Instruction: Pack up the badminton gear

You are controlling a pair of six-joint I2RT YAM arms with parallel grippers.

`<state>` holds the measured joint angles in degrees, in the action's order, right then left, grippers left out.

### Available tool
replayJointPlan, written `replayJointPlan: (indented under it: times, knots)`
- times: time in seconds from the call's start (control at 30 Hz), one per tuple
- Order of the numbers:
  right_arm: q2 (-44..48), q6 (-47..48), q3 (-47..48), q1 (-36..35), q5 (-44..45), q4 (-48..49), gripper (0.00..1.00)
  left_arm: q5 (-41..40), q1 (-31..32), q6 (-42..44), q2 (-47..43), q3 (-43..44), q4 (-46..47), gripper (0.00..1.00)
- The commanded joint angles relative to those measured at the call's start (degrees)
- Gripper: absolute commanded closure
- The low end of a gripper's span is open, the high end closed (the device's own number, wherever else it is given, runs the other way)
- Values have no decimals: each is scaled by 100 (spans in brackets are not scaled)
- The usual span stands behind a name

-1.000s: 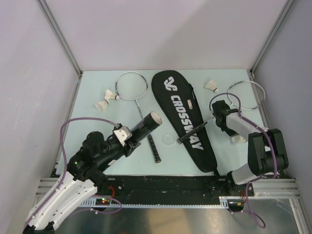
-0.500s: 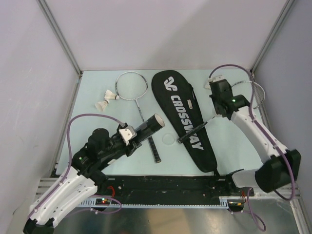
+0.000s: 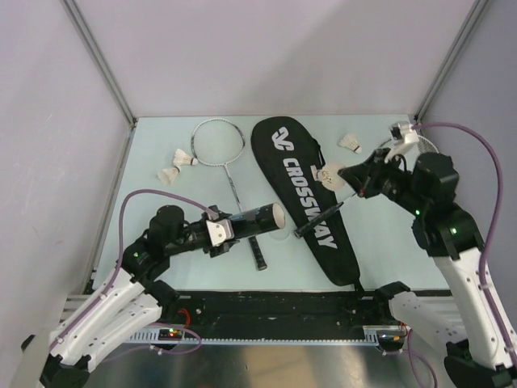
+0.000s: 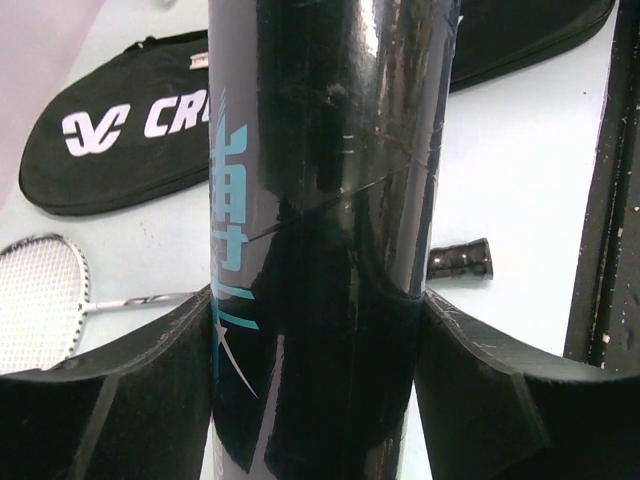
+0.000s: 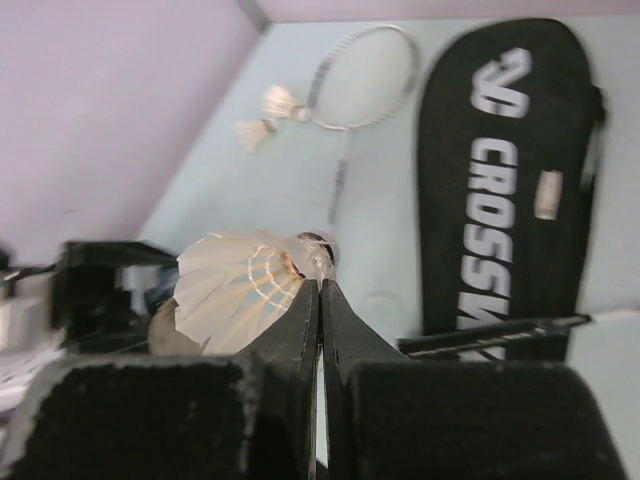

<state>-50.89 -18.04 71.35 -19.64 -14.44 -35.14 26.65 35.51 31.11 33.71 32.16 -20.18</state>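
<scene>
barely begun: clamping the tube [image 3: 254,220] in the left gripper [image 4: 320,340] at 7 o'clock, pinching one shuttlecock [image 3: 329,175] in the right gripper [image 5: 320,300] at 2 o'clock above the bag [image 3: 303,186] edge, three shuttlecocks [image 3: 184,158] and both racquets [image 3: 218,143] unpacked.

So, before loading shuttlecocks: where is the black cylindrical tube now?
In the top view, the black cylindrical tube is left of centre, clamped in the left gripper, its open end pointing right toward the black racquet-shaped bag.

Glossy, smooth tube [image 4: 320,200], matt cloth bag [image 3: 311,194], feather shuttlecock [image 5: 245,285].
</scene>
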Motion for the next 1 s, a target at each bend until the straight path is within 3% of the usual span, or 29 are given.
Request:
replayJointPlan:
  times: [0.0,0.3,0.97]
  knots:
    - [673,-997,-453,133,-1750,911,100,452,20,615,104,502,382,64]
    - [1224,-2799,-1762,69,-3026,2986,100,752,34,-82,246,731,745,64]
    - [99,-2689,-2011,-1545,-1972,3754,100,1028,29,-403,31,491,1156,64]
